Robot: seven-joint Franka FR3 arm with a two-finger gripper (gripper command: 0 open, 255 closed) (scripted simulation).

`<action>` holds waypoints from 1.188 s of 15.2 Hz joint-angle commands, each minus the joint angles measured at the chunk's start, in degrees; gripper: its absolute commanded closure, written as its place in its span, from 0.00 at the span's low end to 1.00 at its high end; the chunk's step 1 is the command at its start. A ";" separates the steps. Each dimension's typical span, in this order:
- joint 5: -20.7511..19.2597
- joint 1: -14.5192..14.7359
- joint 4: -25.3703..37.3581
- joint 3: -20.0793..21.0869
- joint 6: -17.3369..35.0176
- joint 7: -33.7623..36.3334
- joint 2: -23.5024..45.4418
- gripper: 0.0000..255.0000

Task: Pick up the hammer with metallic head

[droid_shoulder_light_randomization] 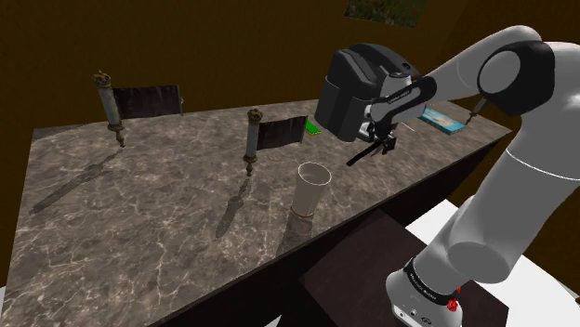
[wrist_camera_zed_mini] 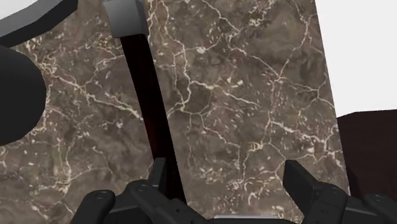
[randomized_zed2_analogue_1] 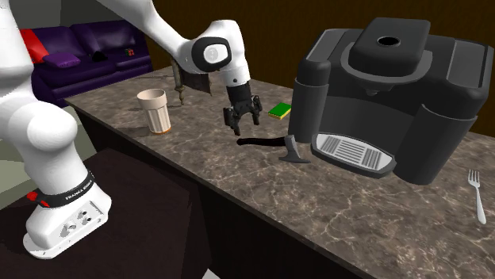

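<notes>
The hammer lies flat on the dark marble counter point(randomized_zed2_analogue_1: 357, 206), with a grey metallic head point(randomized_zed2_analogue_1: 295, 150) next to the coffee machine and a dark handle point(randomized_zed2_analogue_1: 260, 143) pointing away from it. In the wrist view the head point(wrist_camera_zed_mini: 124, 16) is far ahead and the handle point(wrist_camera_zed_mini: 153, 121) runs back under my left finger point(wrist_camera_zed_mini: 159, 175). My gripper point(randomized_zed2_analogue_1: 243, 119) hangs open a little above the handle's free end, touching nothing. The same gripper point(droid_shoulder_light_randomization: 379, 141) appears in front of the machine in the shoulder view, and its fingers stand wide apart in the wrist view point(wrist_camera_zed_mini: 229, 181).
A big grey coffee machine point(randomized_zed2_analogue_1: 389, 95) stands just beyond the hammer's head. A pale cup point(randomized_zed2_analogue_1: 155, 111) stands near the counter's front edge, a green block point(randomized_zed2_analogue_1: 280, 111) behind the gripper, a fork point(randomized_zed2_analogue_1: 478, 194) far along. Two scroll-like stands point(droid_shoulder_light_randomization: 251, 139) rise on the counter.
</notes>
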 commanded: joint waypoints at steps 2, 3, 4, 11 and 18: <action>5.46 -2.89 4.87 2.13 3.63 -9.40 8.58 0.00; 6.77 -4.24 6.64 3.24 4.50 -12.04 11.07 0.00; 7.81 -5.70 8.49 4.49 5.27 -14.45 13.44 0.00; 10.24 -8.68 10.45 7.39 9.16 -17.32 19.16 0.00; 11.01 -9.38 10.48 8.15 10.62 -17.47 20.75 1.00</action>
